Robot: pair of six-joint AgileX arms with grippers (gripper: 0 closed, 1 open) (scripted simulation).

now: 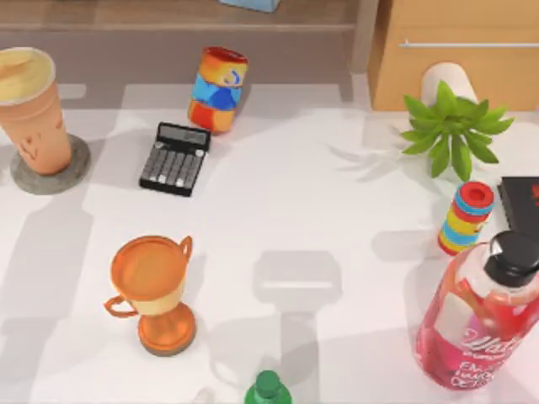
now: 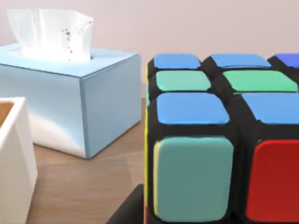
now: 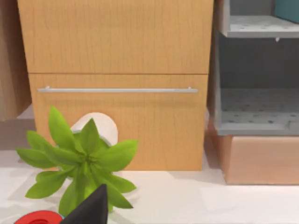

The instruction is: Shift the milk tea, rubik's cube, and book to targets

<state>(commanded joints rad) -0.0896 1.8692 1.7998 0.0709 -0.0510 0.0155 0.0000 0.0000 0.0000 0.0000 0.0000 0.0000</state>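
The milk tea (image 1: 32, 105), a tall orange-tan cup with a creamy top, stands upright on the grey round disc (image 1: 74, 168) at the far left of the table. The black slab (image 1: 518, 195) with a red mark lies at the right edge. The rubik's cube (image 2: 219, 140) looms close in the left wrist view on a wooden surface, with a dark part of my left gripper (image 2: 125, 213) at its base. In the right wrist view a dark tip of my right gripper (image 3: 91, 207) points toward the plant. A light-blue corner (image 1: 250, 4) shows at the far edge; I cannot tell whether it is the book.
An orange-blue-red striped can (image 1: 218, 88) and a black calculator (image 1: 174, 158) sit at the back left, a trophy (image 1: 156, 290) at front left. At the right stand a green plant (image 1: 450, 126), stacked rings (image 1: 466, 217) and a pink bottle (image 1: 484, 316). A blue tissue box (image 2: 70, 98) neighbours the cube.
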